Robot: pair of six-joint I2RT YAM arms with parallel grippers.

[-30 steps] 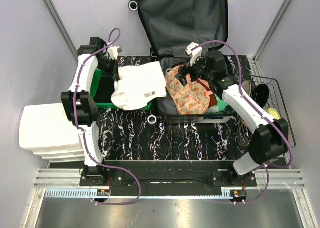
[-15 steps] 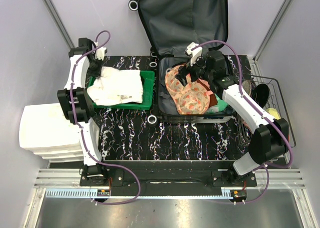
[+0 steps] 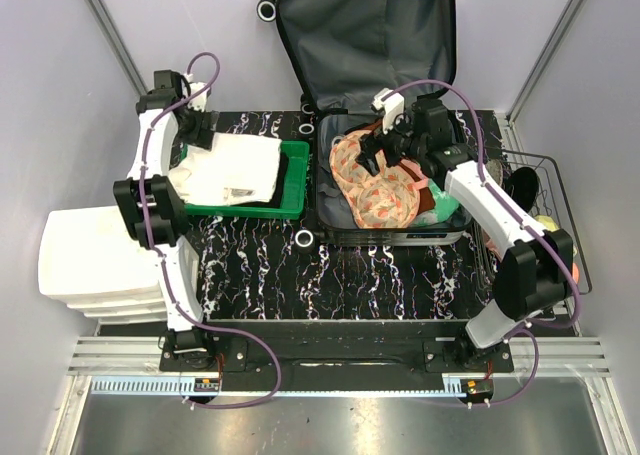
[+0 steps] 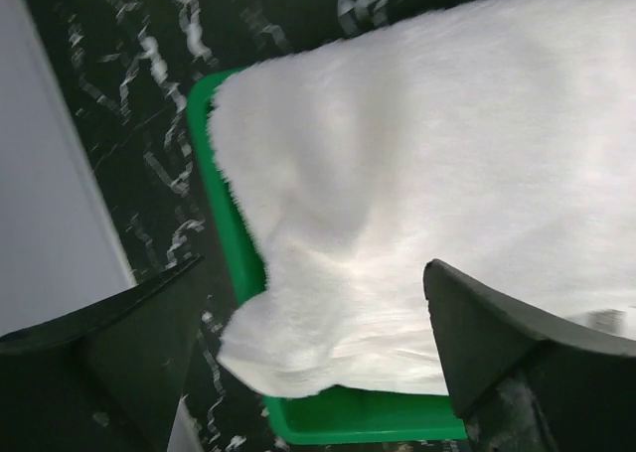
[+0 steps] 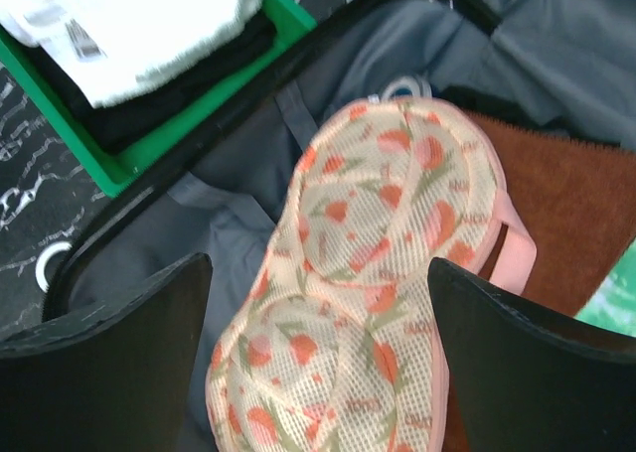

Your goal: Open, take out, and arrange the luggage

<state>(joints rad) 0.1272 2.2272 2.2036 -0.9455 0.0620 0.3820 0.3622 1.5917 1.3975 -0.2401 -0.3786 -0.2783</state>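
You are mid-unpacking: the white towel lies in the green bin beneath your left gripper, jaws wide and empty, so next lower your right gripper, also spread and holding nothing, onto the floral mesh pouch inside the open luggage at the table's far side.

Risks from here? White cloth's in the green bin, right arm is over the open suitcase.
1. The white cloth hangs over the green bin rim, with the open left gripper close above it. A finger may snag it and drag it out.
2. The open right gripper hovers over the floral mesh pouch, which lies on loose grey lining. Closing might pinch lining too, or catch only the pink strap.
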